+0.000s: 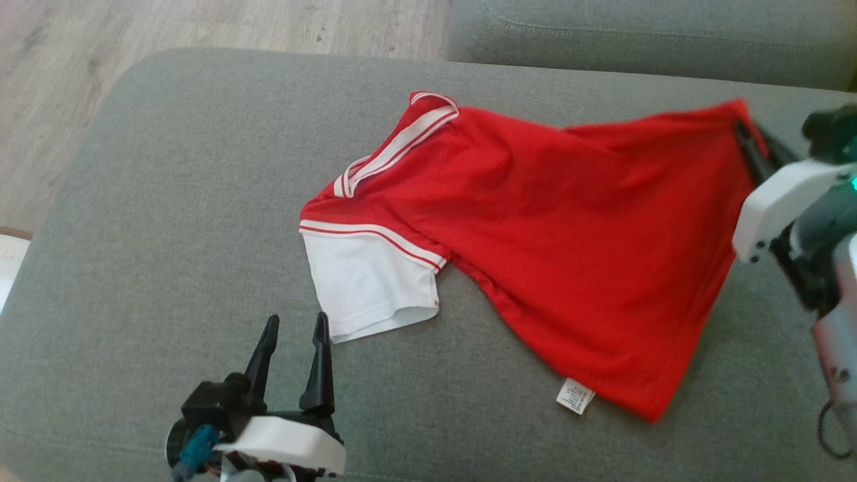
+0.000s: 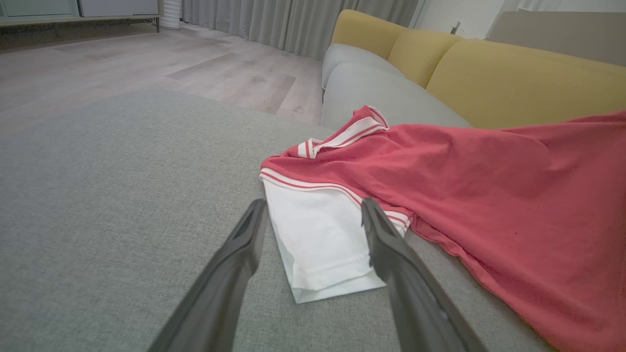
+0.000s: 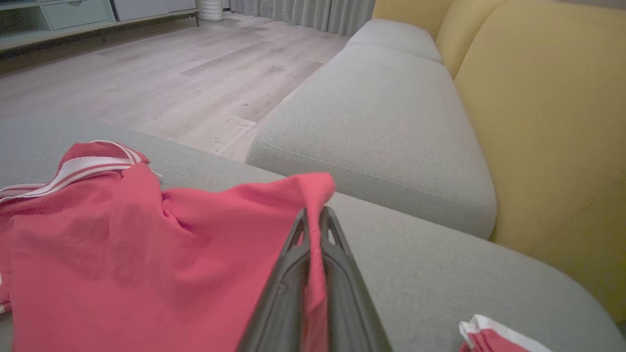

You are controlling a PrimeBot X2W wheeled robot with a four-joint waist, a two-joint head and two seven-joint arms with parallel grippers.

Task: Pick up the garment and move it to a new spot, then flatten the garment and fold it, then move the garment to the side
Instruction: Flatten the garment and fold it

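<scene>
Corner of red garment (image 1: 569, 221) is clamped in right hand (image 3: 313, 211) above grey cushion (image 1: 167, 201); left hand (image 1: 294, 325) is held spread near white sleeve (image 1: 365, 288).

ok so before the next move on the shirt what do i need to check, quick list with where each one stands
1. Right gripper shut on the garment: ok, it pinches a red hem corner.
2. That corner off the cushion: ok, it is raised while the rest lies down.
3. Left gripper open: ok, fingers wide apart.
4. Left gripper gripping the white sleeve: not ok, the fingertips only flank its hem end; whether they touch it, cannot tell.
5. Garment flat: not ok, the body is creased and the collar is bunched.
6. Where the other sleeve lies: cannot tell.
</scene>
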